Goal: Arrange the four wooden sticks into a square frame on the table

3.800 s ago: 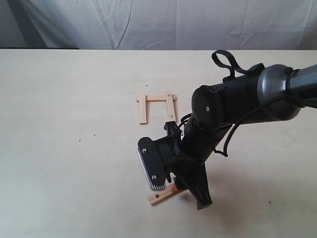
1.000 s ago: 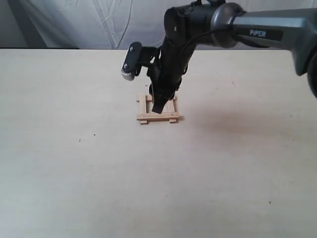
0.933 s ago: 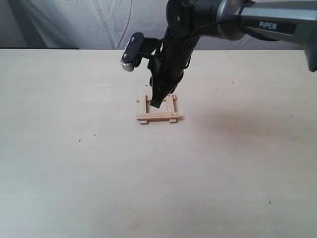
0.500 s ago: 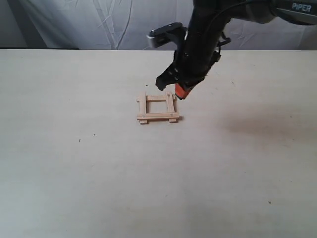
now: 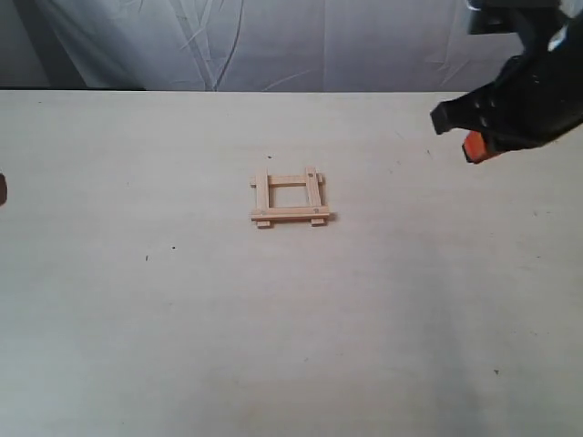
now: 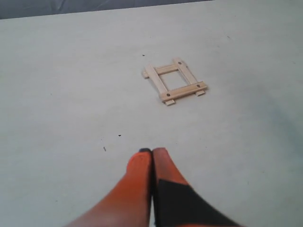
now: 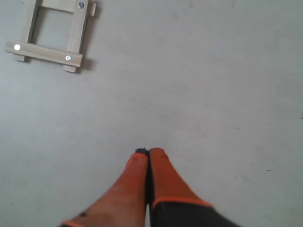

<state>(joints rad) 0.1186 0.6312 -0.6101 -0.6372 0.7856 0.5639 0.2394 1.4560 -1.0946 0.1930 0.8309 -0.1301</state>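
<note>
The four wooden sticks lie as a small square frame (image 5: pixel 290 215) near the middle of the table (image 5: pixel 137 319), overlapping at the corners with the ends sticking out a little. The left wrist view shows the frame (image 6: pixel 183 91) well ahead of my left gripper (image 6: pixel 152 151), whose orange fingers are pressed together on nothing. My right gripper (image 7: pixel 149 152) is also shut and empty, with the frame (image 7: pixel 42 53) off to one side of it. In the exterior view the right gripper (image 5: pixel 466 137) hangs above the table at the far right, away from the frame.
A white cloth backdrop (image 5: pixel 273 41) hangs behind the table's far edge. A few tiny dark specks (image 5: pixel 147 258) mark the tabletop. A small dark shape (image 5: pixel 2 189) shows at the left edge of the exterior view.
The fourth stick went from the table's front to the frame's near side, closing the square. My right gripper then rose, swung away to the right and shut empty.
</note>
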